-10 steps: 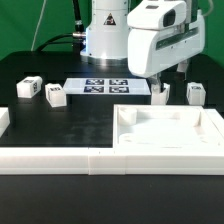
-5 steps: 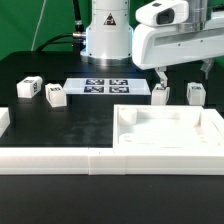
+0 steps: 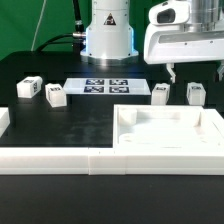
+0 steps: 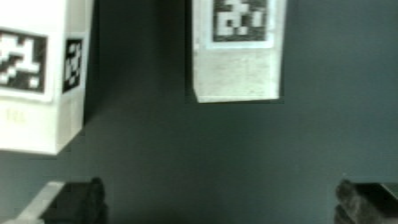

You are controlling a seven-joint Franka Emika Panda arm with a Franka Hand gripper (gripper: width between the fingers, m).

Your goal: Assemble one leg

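Observation:
Several small white legs with black-and-white tags stand on the black table. Two are at the exterior view's left and two at its right. My gripper hangs open and empty above the two right legs, its fingers wide apart. In the wrist view those two legs lie below, and only the dark fingertips show at the frame's edge. The large white tray-like panel lies in front at the right.
The marker board lies flat at mid-table before the robot base. A long white rail runs along the front edge, with a white piece at the far left.
My gripper has risen and moved toward the exterior view's right, away from the leg it stood over. That leg stays on the table.

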